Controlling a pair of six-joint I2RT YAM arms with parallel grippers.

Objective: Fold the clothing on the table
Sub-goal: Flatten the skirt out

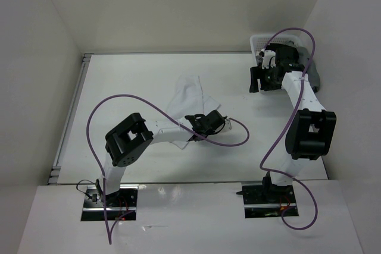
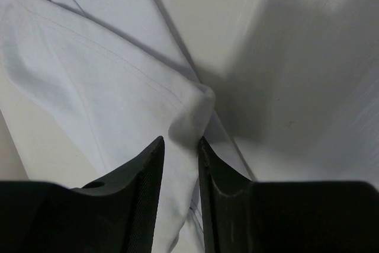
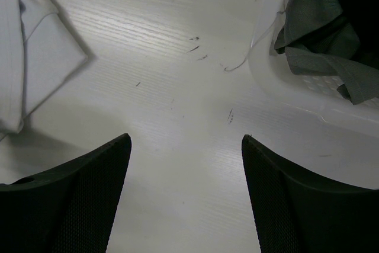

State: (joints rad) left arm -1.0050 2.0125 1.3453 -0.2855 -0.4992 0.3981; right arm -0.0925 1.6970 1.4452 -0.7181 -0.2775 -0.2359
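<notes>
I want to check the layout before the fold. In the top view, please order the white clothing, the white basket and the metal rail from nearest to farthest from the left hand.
1. white clothing: in the middle, between the left hand's closing fingers.
2. white basket: far right corner.
3. metal rail: along the left edge.

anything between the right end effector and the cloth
Nothing visible. Only bare table lies between the open right end effector and the cloth. The basket sits on the end effector's other side, away from the cloth.
</notes>
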